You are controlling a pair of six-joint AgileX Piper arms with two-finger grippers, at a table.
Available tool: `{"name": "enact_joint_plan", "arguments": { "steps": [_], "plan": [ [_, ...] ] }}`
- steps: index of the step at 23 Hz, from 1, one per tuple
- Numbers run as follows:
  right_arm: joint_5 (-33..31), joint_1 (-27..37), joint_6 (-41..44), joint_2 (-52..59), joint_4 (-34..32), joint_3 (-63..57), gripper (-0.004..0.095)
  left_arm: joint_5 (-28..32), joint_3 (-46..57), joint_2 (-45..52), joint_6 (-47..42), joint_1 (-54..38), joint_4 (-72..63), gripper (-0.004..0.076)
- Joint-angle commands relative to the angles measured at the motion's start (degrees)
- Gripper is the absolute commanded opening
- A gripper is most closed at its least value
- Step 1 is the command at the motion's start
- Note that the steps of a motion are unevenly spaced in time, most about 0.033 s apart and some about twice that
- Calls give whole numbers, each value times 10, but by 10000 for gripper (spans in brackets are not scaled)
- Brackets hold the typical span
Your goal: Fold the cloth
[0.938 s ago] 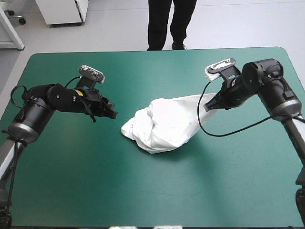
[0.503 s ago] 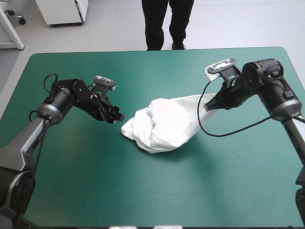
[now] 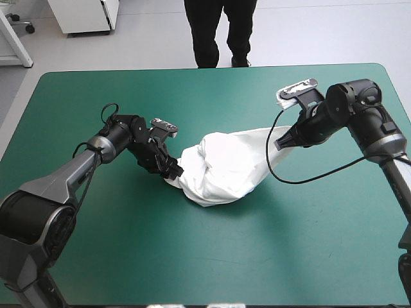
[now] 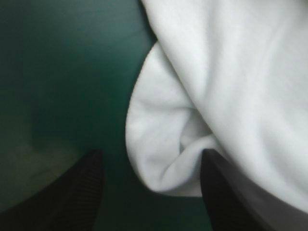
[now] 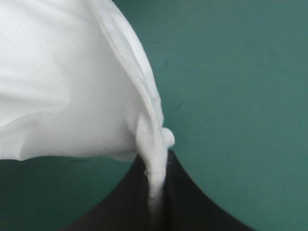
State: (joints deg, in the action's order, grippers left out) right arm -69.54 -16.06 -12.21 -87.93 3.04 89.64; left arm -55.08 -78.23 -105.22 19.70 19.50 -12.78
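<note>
**Shirt heaped between the arms, one corner pinched**

Right gripper (image 3: 280,142) clenched on a twisted corner of the white T-shirt (image 3: 221,168). The cloth runs taut from it down to a crumpled heap. Left gripper (image 3: 172,172) spread open at the heap's opposite end, a rounded fold between its fingers (image 4: 82,187). Teal-green cover (image 3: 192,256) beneath both.

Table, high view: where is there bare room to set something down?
Bare: the near strip of the teal-green cover in front of the T-shirt, and the far strip behind it. Crowded: the middle, with the left gripper open at the heap's left edge and the right gripper shut on its right end.
</note>
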Motion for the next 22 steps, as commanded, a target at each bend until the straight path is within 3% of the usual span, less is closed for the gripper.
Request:
{"name": "enact_joint_plan", "arguments": {
  "steps": [1, 3, 4, 8, 9, 13, 22],
  "plan": [
    [14, -1, -5, 23, -1, 20, -17, 4, -17, 14, -6, 4, -10, 417],
    [14, -1, -5, 23, -1, 20, -17, -7, -21, 3, -6, 5, -16, 350],
    [14, -1, -5, 23, 1, 20, -17, -12, -21, -4, 8, 6, -30, 269],
    [13, -1, -5, 23, 1, 20, -17, -16, -21, -23, 31, 6, -73, 92],
    [13, -1, -5, 23, 1, 20, -17, -16, -21, -34, 52, 6, -101, 4],
    [14, -1, -5, 23, 0, 20, -17, -58, -35, -27, 58, 5, -105, -9],
    [17, -1, 36, 24, -54, 55, -17, -136, -186, 164, 24, 5, -56, -9]
  ]
}}
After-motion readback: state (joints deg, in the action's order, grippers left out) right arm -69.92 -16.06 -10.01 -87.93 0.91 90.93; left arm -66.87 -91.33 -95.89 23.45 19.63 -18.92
